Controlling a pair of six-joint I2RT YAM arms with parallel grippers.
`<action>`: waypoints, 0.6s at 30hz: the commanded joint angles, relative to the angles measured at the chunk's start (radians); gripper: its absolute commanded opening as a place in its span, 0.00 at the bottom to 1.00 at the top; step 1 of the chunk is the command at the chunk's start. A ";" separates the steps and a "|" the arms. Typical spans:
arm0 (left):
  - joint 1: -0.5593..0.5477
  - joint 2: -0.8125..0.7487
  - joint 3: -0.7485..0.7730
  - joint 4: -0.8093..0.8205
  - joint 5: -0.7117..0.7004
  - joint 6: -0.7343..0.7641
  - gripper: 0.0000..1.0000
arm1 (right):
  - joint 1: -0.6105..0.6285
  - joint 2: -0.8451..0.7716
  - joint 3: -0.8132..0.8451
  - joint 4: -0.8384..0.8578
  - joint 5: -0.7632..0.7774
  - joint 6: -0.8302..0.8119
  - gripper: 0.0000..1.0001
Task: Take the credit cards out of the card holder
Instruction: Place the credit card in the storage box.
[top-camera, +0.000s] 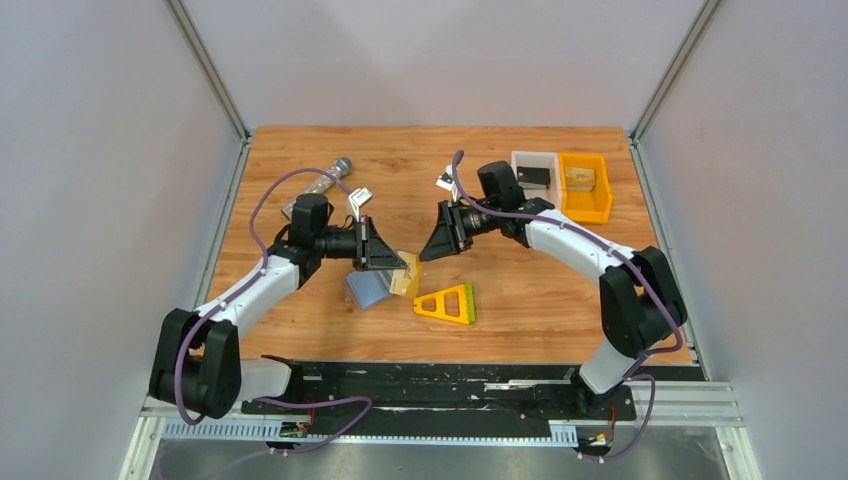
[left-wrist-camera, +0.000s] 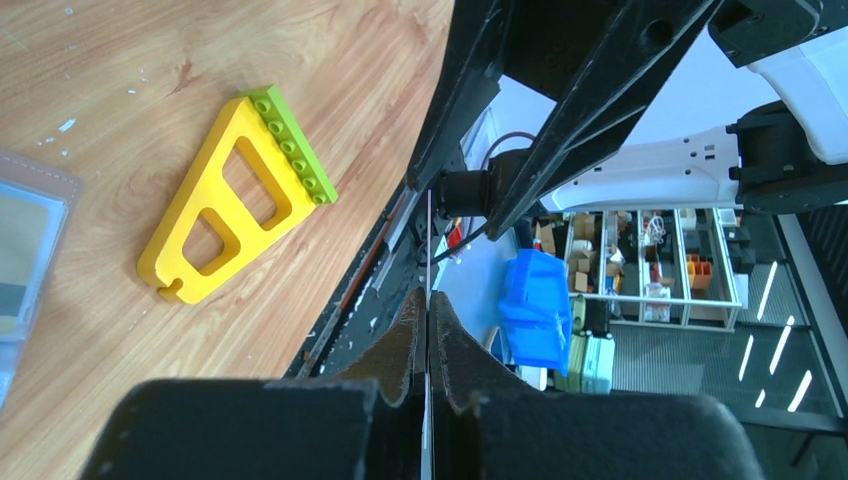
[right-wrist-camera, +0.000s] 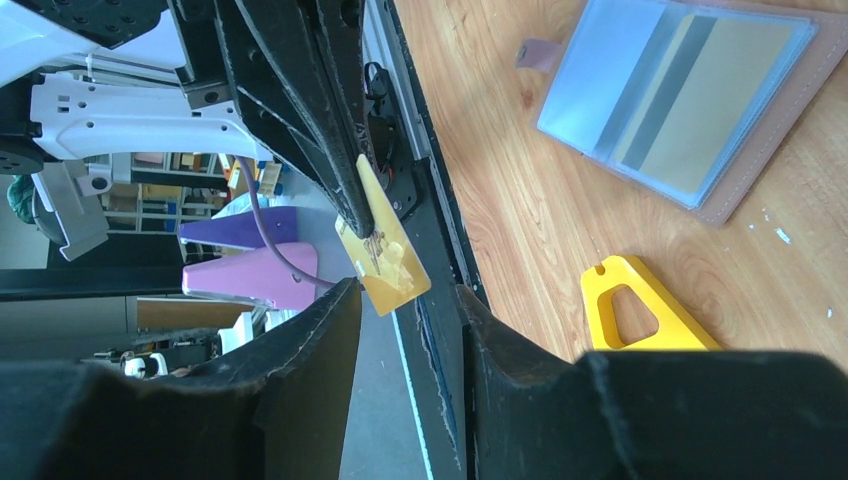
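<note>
Overhead, the left hand (top-camera: 393, 262) pinches a tan credit card (top-camera: 406, 275) just right of the grey-blue card holder (top-camera: 367, 289), which lies flat on the counter (top-camera: 520, 300). The right hand (top-camera: 436, 240) faces it from close by. A yellow-and-green frame (top-camera: 447, 303) lies nearer, to the right. In the left wrist view, the fingers (left-wrist-camera: 400, 350) press together on the card, seen edge-on. In the right wrist view, the right hand's fingers (right-wrist-camera: 320, 340) stand apart, holding nothing; the card hangs just beyond their gap.
</note>
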 joint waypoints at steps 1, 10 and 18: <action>-0.012 0.012 0.054 0.008 0.032 0.029 0.00 | 0.008 0.012 0.040 0.005 -0.041 -0.035 0.38; -0.020 0.030 0.062 0.010 0.040 0.033 0.00 | 0.020 0.033 0.048 0.017 -0.052 -0.022 0.25; -0.021 0.038 0.073 -0.027 0.023 0.060 0.08 | 0.018 0.019 0.021 0.071 -0.062 0.017 0.00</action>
